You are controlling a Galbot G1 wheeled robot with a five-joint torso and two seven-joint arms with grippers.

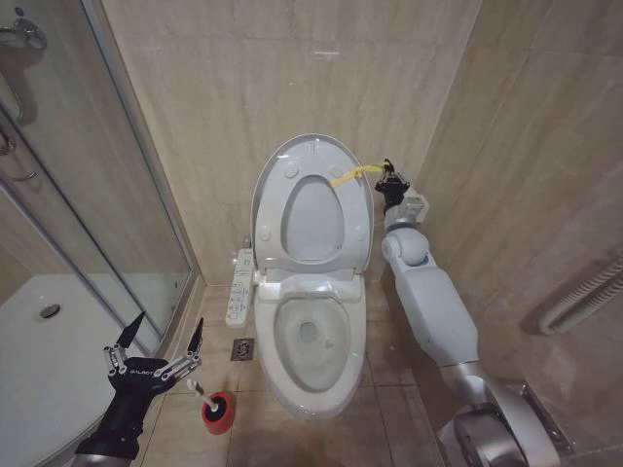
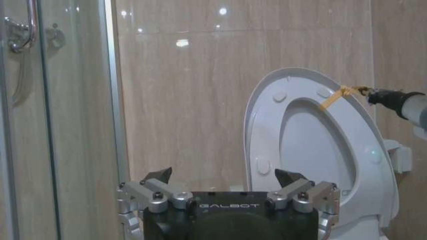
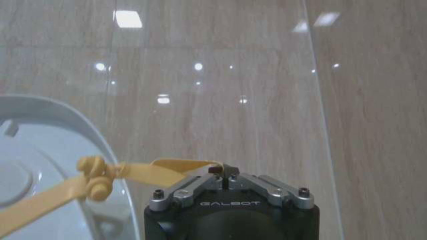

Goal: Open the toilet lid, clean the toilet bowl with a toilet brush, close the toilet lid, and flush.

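The toilet lid (image 1: pixel 311 222) stands upright against the back wall, with the ring seat raised against it. A yellow strap (image 1: pixel 352 175) hangs at its upper right rim. My right gripper (image 1: pixel 389 177) is at that rim, shut on the strap's end (image 3: pixel 160 169); part of the lid (image 3: pixel 40 150) lies beside it. The toilet bowl (image 1: pixel 290 358) is uncovered, with a small pool at the bottom. The toilet brush (image 1: pixel 200 392) stands in its red holder (image 1: pixel 220 413) on the floor left of the bowl. My left gripper (image 1: pixel 165 333) hovers open just left of and above the brush, facing the lid (image 2: pixel 310 135).
A glass shower screen (image 1: pixel 88 195) and white shower tray (image 1: pixel 39 341) close off the left. A white control panel (image 1: pixel 238 287) sticks out beside the bowl, with a floor drain (image 1: pixel 242 348) below it. A ribbed grab bar (image 1: pixel 584 292) is on the right wall.
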